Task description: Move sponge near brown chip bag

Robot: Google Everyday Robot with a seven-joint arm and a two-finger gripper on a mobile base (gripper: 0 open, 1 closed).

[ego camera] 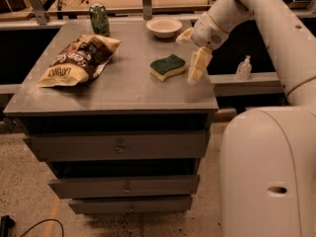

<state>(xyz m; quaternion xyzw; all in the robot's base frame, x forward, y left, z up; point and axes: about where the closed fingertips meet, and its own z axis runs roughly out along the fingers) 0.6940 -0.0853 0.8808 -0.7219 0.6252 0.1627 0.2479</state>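
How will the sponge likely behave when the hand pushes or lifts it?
The sponge lies flat, so it probably slides rather than rolls. Its foam looks soft, likely squashing when gripped. The hand hovers beside it.

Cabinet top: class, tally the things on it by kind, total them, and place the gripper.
Bags: 1, brown chip bag
Sponges: 1, sponge
Bowls: 1, white bowl
Cans: 1, green can
Total: 4
Gripper: hangs beside the sponge, on the side away from the bag.

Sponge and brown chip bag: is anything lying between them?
No. In the camera view, only bare tabletop separates the sponge from the brown chip bag; the gripper hangs right of the sponge.
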